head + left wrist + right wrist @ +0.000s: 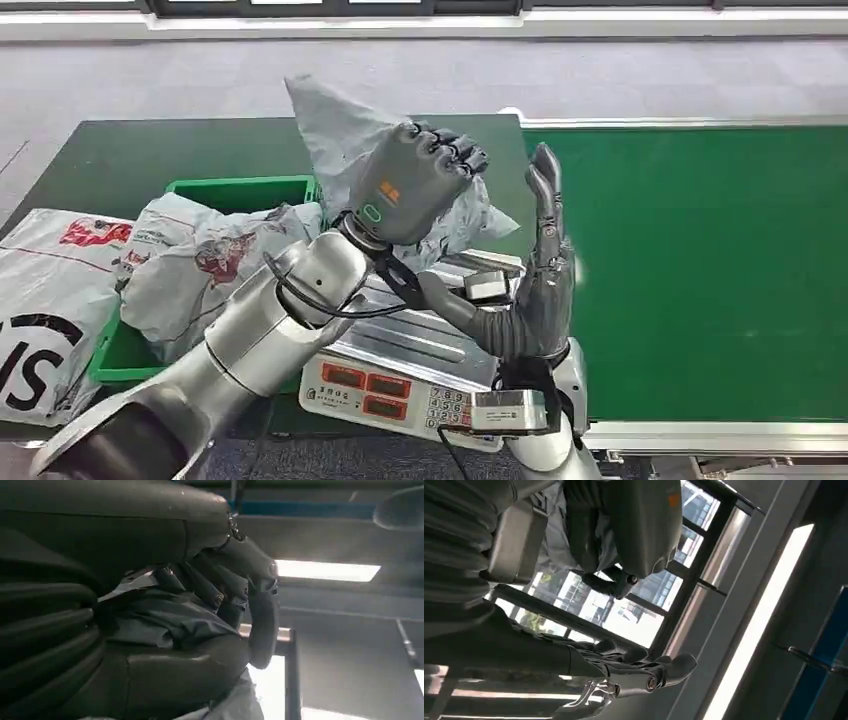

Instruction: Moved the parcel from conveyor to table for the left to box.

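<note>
My left hand (415, 180) is closed around a grey bag, the parcel (345, 130). I hold it up in the air over the scale (400, 360), near the edge where the dark counter (120, 160) meets the green belt (700, 270). The parcel stands tall. Its long side goes up and down, and one pointy corner sticks up and away from me. In my left wrist view the crumpled grey bag is tucked under my fingers (220, 587).

My right hand (535, 290) is open and holds nothing. Its fingers point straight up, just beside the parcel.

The belt on my right is wide and bare, so there is lots of room there. On my left it is crowded. A green box (240, 187) holds a white bag (200, 270) with red print I cannot read. Another white bag (50, 300) lies beside it, with red marks and big black letters, maybe "SIS".

The scale has red screens and number keys.
</note>
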Robot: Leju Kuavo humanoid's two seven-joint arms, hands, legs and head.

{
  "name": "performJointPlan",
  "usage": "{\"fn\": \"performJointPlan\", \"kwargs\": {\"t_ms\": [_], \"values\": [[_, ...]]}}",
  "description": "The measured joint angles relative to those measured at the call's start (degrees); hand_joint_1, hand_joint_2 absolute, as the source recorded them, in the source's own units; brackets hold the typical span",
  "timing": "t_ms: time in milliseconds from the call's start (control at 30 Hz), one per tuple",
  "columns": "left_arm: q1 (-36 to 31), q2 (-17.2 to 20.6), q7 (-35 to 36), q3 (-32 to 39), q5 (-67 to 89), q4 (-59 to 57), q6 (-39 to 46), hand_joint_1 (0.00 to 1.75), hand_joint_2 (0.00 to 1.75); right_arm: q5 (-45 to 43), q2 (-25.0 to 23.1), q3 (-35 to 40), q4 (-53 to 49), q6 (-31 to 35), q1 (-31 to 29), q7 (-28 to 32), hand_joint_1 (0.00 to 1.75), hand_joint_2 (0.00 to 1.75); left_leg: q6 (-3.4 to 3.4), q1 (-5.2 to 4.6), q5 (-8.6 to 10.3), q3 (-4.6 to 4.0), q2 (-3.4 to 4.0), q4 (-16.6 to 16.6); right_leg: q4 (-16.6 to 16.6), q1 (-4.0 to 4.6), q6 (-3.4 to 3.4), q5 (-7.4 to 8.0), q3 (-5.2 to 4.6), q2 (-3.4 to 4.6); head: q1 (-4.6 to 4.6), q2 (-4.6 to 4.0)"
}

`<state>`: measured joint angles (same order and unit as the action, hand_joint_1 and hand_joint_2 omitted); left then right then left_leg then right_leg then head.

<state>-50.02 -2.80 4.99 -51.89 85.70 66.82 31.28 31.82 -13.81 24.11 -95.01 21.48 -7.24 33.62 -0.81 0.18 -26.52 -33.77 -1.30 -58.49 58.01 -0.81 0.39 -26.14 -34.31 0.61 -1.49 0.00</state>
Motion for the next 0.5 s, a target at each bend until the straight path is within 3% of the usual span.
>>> {"fn": "performJointPlan", "kwargs": {"t_ms": [500], "values": [[-4.6,1.1,-0.1,-0.6,0.0,-6.5,4.0,1.75,1.75,-0.7,0.7,1.6,1.2,1.7,1.0,0.2,0.0,1.75,0.0,0.01,0.0,-0.03,-0.03,0.0,0.0,0.0,0.0,0.0,-0.01,-0.01,0.02,0.0]]}}
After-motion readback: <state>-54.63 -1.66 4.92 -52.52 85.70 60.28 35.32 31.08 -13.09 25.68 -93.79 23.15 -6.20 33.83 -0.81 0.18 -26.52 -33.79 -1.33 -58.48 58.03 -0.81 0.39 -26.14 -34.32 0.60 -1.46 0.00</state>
